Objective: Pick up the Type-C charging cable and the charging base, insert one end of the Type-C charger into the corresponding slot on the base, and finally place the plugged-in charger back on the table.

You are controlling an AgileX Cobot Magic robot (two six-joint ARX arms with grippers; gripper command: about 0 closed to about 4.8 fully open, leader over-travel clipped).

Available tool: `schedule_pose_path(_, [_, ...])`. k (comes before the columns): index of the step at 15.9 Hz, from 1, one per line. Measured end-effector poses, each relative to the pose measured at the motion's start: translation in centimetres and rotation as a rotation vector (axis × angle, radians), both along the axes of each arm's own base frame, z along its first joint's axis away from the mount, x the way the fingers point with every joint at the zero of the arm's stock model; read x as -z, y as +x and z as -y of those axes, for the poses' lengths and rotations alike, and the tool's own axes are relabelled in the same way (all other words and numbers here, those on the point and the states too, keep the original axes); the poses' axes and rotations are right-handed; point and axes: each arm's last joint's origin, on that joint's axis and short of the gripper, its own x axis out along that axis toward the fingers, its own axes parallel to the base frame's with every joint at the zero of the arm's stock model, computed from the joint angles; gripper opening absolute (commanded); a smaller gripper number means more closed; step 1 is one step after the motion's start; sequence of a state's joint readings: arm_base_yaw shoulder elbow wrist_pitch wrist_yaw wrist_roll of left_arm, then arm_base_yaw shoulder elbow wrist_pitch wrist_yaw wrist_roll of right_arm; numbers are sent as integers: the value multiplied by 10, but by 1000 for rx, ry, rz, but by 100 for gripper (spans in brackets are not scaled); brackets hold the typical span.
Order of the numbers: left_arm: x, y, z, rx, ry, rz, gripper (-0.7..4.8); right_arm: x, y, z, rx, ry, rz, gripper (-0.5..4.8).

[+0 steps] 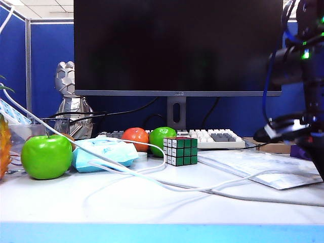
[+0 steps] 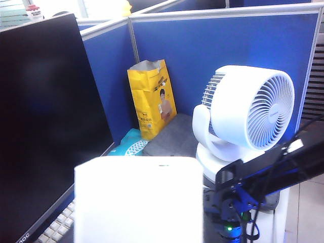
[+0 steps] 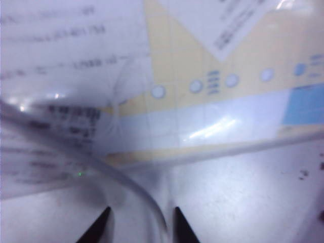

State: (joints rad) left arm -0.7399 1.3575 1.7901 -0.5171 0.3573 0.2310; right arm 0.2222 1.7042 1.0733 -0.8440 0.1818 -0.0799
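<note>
You are looking at a dark monitor [image 1: 177, 45] on its stand. Behind the monitor runs a blue partition wall [image 1: 48, 66] with a grey metal post. From the left wrist view, the same partitioning [image 2: 223, 55] meets in a corner beside the monitor, where a yellow paper bag [image 2: 152, 98] leans. A white desk fan [image 2: 248, 114] stands near that bag. Bright daylight shows above the partition.

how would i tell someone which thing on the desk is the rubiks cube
Start at the big black monitor and drop down its stand to the white table. Just in front of the stand's foot sits the Rubik's cube, right of the green apple and the orange-red fruit. It is the only boxy thing there, with a black grid around green and white squares.
</note>
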Motion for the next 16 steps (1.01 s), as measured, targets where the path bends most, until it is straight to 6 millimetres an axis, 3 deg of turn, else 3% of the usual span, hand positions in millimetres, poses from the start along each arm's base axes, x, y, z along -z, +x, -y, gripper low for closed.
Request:
schedule_pose_path(2, [0, 0, 0, 0, 2, -3, -6, 6, 3, 0, 0, -5, -20, -7])
schedule_pose_path(11, [3, 0, 0, 0, 18, -19, -6, 4, 0, 0, -106, -30, -80, -5])
schedule_pose_path(16, [3, 0, 0, 0, 18, -19, -6, -47, 21, -15, -141, -2, 64, -5])
